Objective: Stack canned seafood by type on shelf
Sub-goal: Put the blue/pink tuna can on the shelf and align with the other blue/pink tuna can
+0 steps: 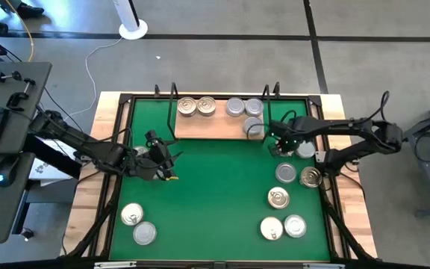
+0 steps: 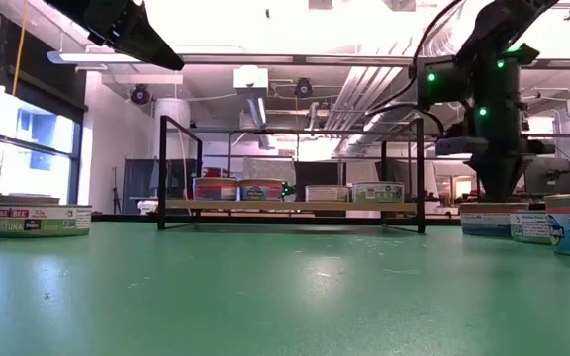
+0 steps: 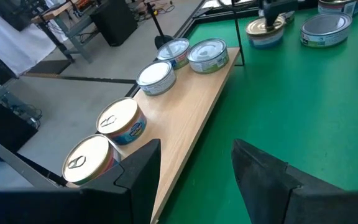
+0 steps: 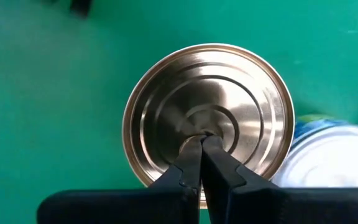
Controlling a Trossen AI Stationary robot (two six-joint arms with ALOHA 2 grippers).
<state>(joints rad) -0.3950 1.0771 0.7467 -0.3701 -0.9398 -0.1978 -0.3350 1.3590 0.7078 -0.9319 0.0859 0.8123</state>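
While the right gripper (image 4: pixel 201 144), fingers pressed together, touches the centre of a plain-lidded tin (image 4: pixel 209 115) on the green mat (image 1: pixel 215 194) just off the shelf's (image 1: pixel 211 127) right end, five tins stand along the board. The left gripper (image 3: pixel 194 165), fingers spread and empty, hangs above open mat before the shelf's left end.

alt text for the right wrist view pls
Looking straight down, the right gripper, fingers together, meets the centre of a silver-lidded can on the green mat. The edge of a second can shows beside it.
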